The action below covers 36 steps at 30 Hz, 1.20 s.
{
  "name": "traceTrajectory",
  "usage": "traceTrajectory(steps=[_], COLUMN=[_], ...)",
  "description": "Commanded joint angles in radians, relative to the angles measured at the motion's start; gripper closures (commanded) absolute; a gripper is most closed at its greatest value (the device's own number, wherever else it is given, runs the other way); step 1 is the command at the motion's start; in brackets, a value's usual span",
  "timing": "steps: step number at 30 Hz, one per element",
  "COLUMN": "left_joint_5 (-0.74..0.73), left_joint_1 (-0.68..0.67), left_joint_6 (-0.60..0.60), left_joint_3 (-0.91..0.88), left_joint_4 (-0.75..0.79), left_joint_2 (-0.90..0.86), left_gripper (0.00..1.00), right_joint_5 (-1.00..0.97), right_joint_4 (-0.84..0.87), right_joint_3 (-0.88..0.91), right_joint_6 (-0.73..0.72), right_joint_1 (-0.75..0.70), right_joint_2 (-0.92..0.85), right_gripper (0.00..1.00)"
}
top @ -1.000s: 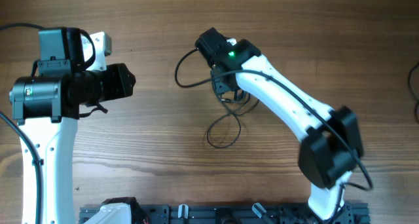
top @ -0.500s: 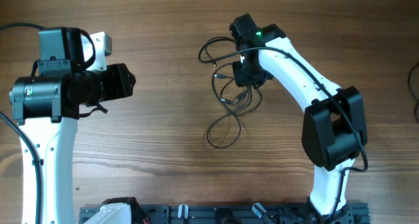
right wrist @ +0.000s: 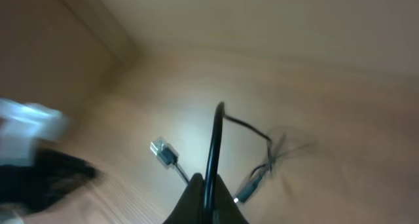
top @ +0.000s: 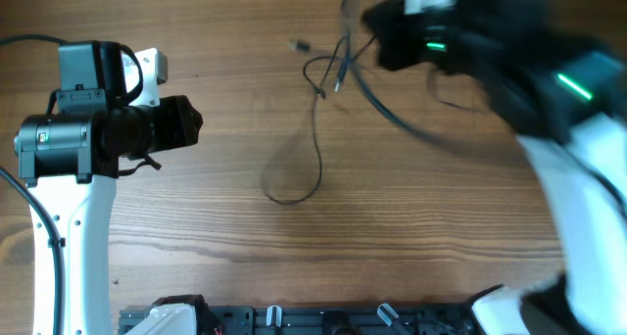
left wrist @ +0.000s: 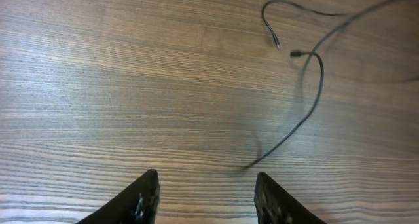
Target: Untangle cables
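Note:
The cables (top: 315, 139) are thin black wires. One long loop trails on the wood from a knot (top: 323, 88) near the top middle down to the table's centre. My right gripper (right wrist: 208, 183) is shut on a black cable (right wrist: 213, 140), which rises straight out from between its fingers. Two plug ends (right wrist: 163, 150) (right wrist: 246, 187) dangle below it. Overhead, the right arm (top: 460, 51) is a blur, lifted high at the upper right. My left gripper (left wrist: 206, 185) stands open over bare wood. A cable strand (left wrist: 313, 93) and small plugs (left wrist: 296, 53) lie ahead of it to the right.
The left arm's body (top: 78, 139) takes up the table's left side. A dark rail (top: 323, 320) runs along the front edge. The right arm's white link (top: 588, 208) hangs over the right side.
My right arm has risen almost straight up, pulling the cable with it. The bundle has stretched out, and the floor loop has slid left. The left arm has stayed put.

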<state>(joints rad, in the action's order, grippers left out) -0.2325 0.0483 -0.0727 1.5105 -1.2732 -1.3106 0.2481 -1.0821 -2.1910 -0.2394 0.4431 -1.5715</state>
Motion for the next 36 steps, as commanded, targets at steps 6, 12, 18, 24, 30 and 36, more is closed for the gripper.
traceTrajectory(steps=[6, 12, 18, 24, 30, 36], left_joint_5=[-0.142, -0.182, -0.183, -0.182, -0.182, -0.183], left_joint_1=[-0.011, -0.105, -0.242, -0.409, -0.479, -0.492], left_joint_6=[0.098, 0.201, 0.253, 0.280, 0.280, 0.279], left_joint_3=[-0.002, -0.061, -0.156, -0.272, -0.281, -0.281], left_joint_4=[-0.016, -0.011, 0.047, 0.161, 0.201, 0.230], left_joint_2=[0.014, 0.013, 0.008, -0.043, -0.100, -0.108], left_gripper=[0.60, 0.60, 0.60, 0.57, 0.57, 0.57], right_joint_5=[0.035, -0.046, -0.072, -0.426, -1.074, -1.273], right_joint_4=[0.148, 0.182, 0.285, 0.395, 0.473, 0.595], right_joint_3=[-0.038, -0.043, -0.050, -0.050, -0.050, -0.050], right_joint_6=[0.056, 0.058, 0.060, 0.183, 0.388, 0.827], right_joint_1=[0.002, 0.002, 0.002, 0.002, 0.002, 0.002], right_joint_2=[0.259, 0.295, 0.343, 0.401, 0.405, 0.337], right_gripper=[0.96, 0.96, 0.96, 0.96, 0.96, 0.96])
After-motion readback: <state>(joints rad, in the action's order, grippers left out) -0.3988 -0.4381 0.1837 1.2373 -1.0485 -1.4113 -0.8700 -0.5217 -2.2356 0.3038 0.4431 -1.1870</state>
